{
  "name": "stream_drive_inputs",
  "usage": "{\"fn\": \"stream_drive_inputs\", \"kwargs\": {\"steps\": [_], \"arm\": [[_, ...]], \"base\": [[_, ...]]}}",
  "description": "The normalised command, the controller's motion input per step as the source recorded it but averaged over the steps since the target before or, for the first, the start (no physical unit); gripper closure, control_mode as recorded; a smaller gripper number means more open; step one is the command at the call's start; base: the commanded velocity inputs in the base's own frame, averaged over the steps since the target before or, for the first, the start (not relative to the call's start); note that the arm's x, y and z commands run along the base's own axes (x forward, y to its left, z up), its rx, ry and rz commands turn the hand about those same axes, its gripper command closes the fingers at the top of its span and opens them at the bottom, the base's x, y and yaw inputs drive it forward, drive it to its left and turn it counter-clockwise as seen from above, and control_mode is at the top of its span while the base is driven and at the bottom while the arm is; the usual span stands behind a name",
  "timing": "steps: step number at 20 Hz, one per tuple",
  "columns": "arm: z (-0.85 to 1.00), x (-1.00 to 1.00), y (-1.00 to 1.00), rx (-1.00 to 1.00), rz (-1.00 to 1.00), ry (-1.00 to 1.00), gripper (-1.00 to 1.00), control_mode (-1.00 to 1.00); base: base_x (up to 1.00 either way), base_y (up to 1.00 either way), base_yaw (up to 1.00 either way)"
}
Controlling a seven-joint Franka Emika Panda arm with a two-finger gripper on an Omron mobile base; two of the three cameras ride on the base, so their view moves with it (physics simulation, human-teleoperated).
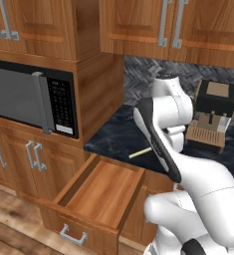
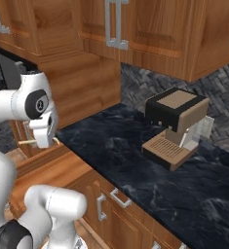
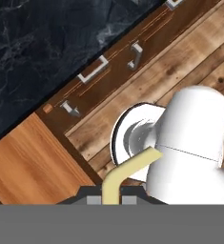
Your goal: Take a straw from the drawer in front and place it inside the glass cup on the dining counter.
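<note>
My gripper (image 3: pixel 111 200) is shut on the straw (image 3: pixel 119 175), a pale yellow stick whose bent end points off to the right in the hand view. In the left base view the straw (image 1: pixel 140 153) pokes out leftward from behind my forearm, above the back edge of the open drawer (image 1: pixel 101 191). The right base view shows the straw (image 2: pixel 27 142) sticking out left of my hand. The drawer's plain wood bottom (image 3: pixel 23 167) is bare, and its silver bar handle (image 1: pixel 71 235) faces front. The glass cup and the dining counter are out of view.
A black microwave (image 1: pixel 29 97) sits in the cabinet to the left. A brown and black coffee machine (image 2: pixel 177 124) stands on the black counter (image 2: pixel 121 146) to the right. Wooden wall cabinets (image 1: pixel 138 25) hang overhead. Cabinet doors with silver handles (image 2: pixel 117 198) line the base.
</note>
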Motion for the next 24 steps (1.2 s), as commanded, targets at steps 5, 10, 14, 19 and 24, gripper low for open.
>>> {"fn": "stream_drive_inputs", "kwargs": {"steps": [5, 10, 14, 19, 24], "arm": [[0.0, -0.12, -0.36, 0.03, 0.02, 0.0, 1.0, -1.0], [0.0, -0.09, -0.06, 0.0, 0.0, 0.0, 1.0, 1.0], [0.0, 0.0, 0.0, 0.0, 0.0, 0.0, 1.0, 1.0], [0.0, 0.0, 0.0, 0.0, 0.0, 0.0, 1.0, 1.0], [0.0, 0.0, 0.0, 0.0, 0.0, 0.0, 1.0, 1.0]], "base": [[0.0, 0.0, 0.0], [-0.5, -0.07, 0.0], [-1.0, -0.05, 0.0], [-0.82, 0.05, 0.14], [-0.24, 0.35, 0.75]]}}
